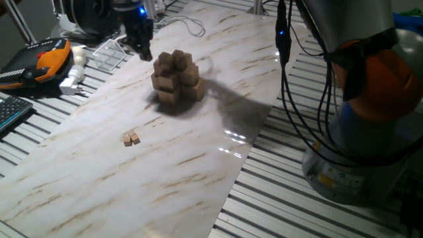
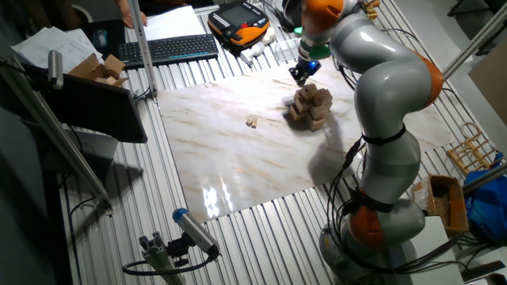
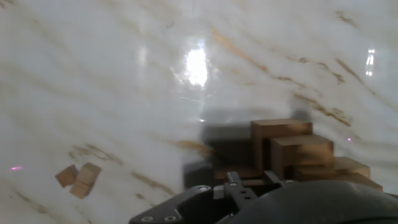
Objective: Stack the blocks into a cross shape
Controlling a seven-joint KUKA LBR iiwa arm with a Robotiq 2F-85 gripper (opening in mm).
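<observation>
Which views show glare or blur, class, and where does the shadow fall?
Hand view: soft overall, a bright glare patch on the white marbled board. One fixed view: the tiered pile of light-tan wooden cubes is slightly blurred, a dark arm shadow beside it. Other fixed view: glare near the board's edge.

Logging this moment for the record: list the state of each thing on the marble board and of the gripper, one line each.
blocks: two tiny cubes lying loose on the board, touching each other, apart from the pile.
cross shape: tiered pile standing upright.
gripper: beside the pile, above the board; open or shut cannot be told.
marble board: lying flat on the table.
</observation>
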